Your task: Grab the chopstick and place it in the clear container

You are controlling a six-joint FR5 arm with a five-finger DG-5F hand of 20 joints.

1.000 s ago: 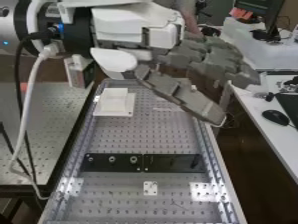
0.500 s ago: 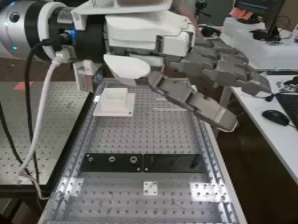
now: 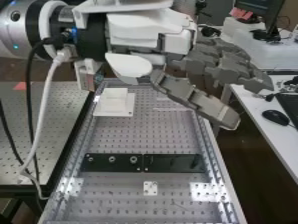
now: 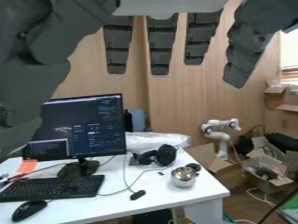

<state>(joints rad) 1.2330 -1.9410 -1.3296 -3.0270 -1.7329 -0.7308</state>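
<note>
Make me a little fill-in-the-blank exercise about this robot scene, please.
1. The robot's hand, fingers extended, is holding ____.
2. The long flat bar lying across the perforated bench is coloured ____.
3. In the wrist view, a round, shiny metal ____ stands on the white desk.
4. On that desk, the mouse lies beside the ____.

Missing words: nothing; black; bowl; keyboard.
</note>
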